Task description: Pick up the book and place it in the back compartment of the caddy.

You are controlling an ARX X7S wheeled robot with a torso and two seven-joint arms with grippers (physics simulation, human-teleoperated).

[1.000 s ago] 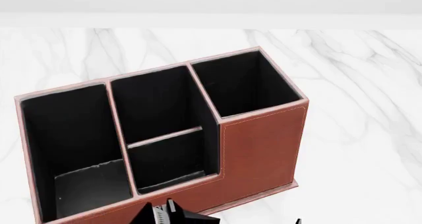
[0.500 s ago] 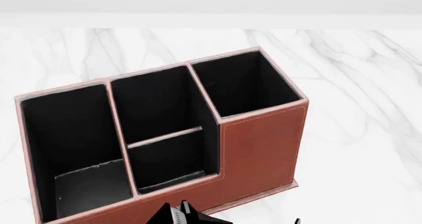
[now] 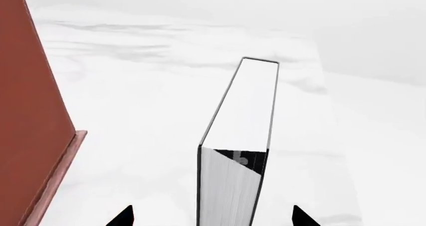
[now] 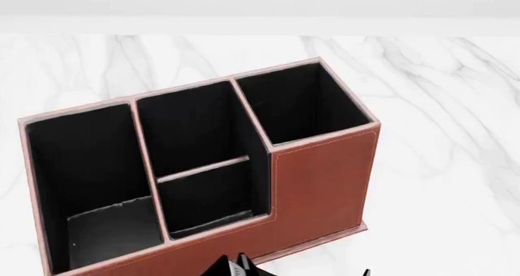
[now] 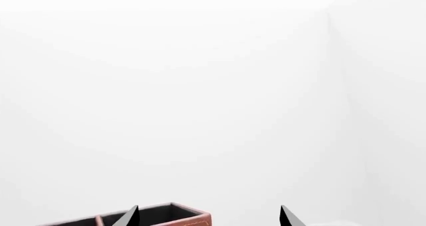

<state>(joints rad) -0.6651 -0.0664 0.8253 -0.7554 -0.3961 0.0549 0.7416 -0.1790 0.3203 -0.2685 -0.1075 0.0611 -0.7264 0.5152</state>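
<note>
The black book (image 3: 243,116) stands on edge on the marble, its white page edge toward the left wrist camera. My left gripper (image 3: 211,217) is open around it, with a clear gap on each side. The reddish-brown caddy (image 4: 325,178) sits mid-table, and its wall also shows in the left wrist view (image 3: 33,111). The small squarish back compartment (image 4: 207,197) lies behind the low front wall and is empty. In the head view, a black shape (image 4: 235,267) at the bottom edge is my left gripper. My right gripper (image 5: 207,217) is open and empty, held well away from the caddy.
The white marble table (image 4: 439,105) runs out to the right and behind the caddy, with a pale wall at the back. The caddy's tall square pocket (image 4: 301,99) and long narrow pocket (image 4: 81,166) are empty. Only marble shows beyond the book in the left wrist view.
The black shape at the bottom of the head view has moved to the right and lower along the caddy's front. The caddy has not moved.
</note>
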